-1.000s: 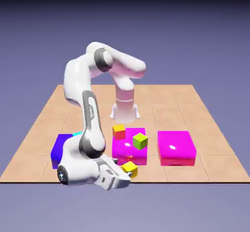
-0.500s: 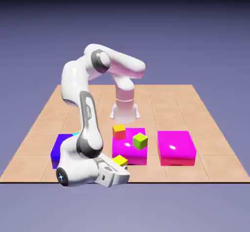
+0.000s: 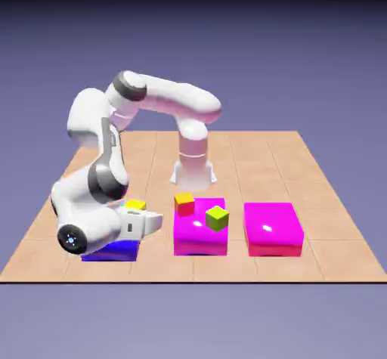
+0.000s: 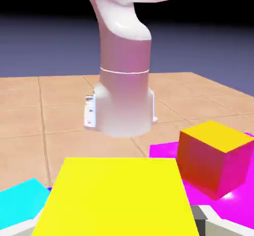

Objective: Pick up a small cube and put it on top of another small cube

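Observation:
My gripper [image 3: 139, 211] is shut on the small yellow cube [image 3: 135, 204], holding it in the air over the dark-blue block [image 3: 113, 254] at the exterior view's left. In the hand view the yellow cube [image 4: 116, 200] fills the bottom middle, and only a grey fingertip [image 4: 202, 216] shows at its right. The small cyan cube [image 4: 19, 202] lies just past the yellow one, at the hand view's lower left, on the dark-blue block. In the exterior view my arm hides the cyan cube.
An orange-yellow cube [image 3: 184, 202] and a lime-green cube [image 3: 217, 217] sit on a big magenta block [image 3: 198, 236]. A second magenta block [image 3: 273, 229] stands to the right. The robot's base [image 3: 193, 165] rises behind them.
The arm swung to the exterior view's left and rose, carrying the yellow cube from in front of the magenta block to above the dark-blue block.

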